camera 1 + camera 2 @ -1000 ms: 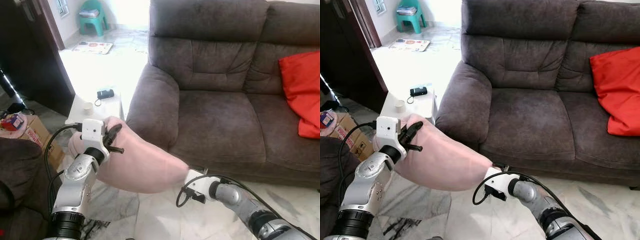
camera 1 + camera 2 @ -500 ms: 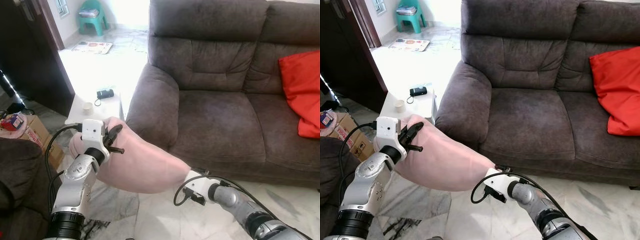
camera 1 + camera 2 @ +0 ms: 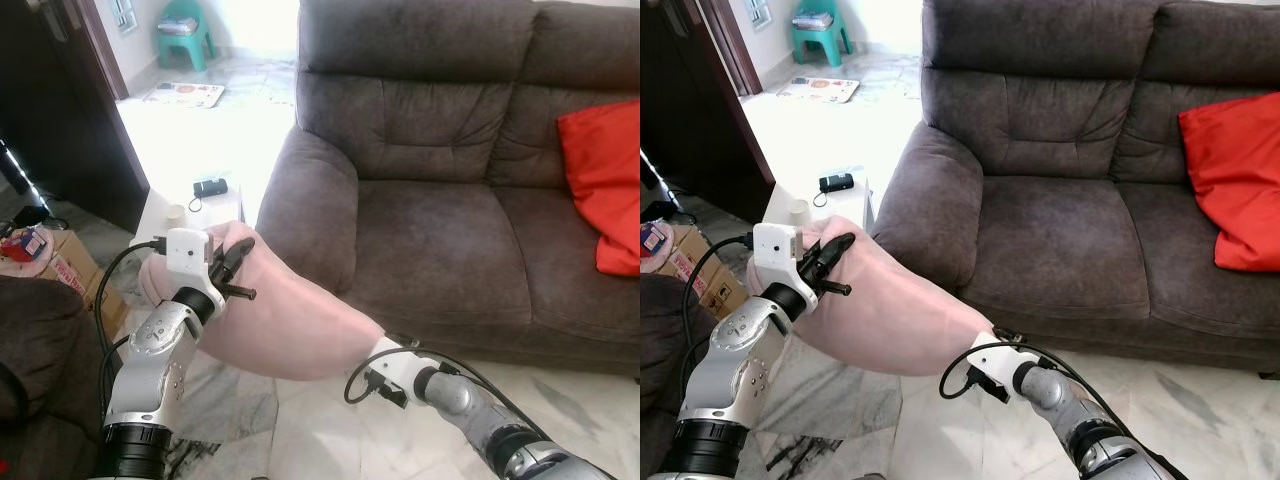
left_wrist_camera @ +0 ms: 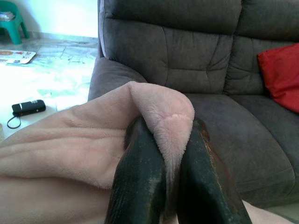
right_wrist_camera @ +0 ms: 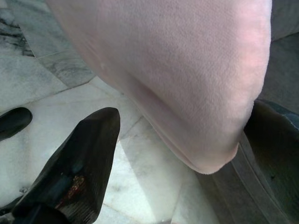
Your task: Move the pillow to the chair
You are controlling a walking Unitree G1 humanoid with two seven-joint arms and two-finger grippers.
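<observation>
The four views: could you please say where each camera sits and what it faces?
Left eye: head, facing down at the pink pillow, sofa, both arms.
Right eye: same scene, shifted.
Left wrist: along the left gripper, jaws pinching a pillow corner, facing the sofa.
Right wrist: right gripper open under the pillow, over the floor.

No legible text or labels.

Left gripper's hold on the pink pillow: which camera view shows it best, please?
The left wrist view: the left gripper has both black fingers pinching a corner fold of the pink pillow close up. Both eye views show this grip small and from the side. The right wrist view shows the pillow's other end, with the right gripper open.
</observation>
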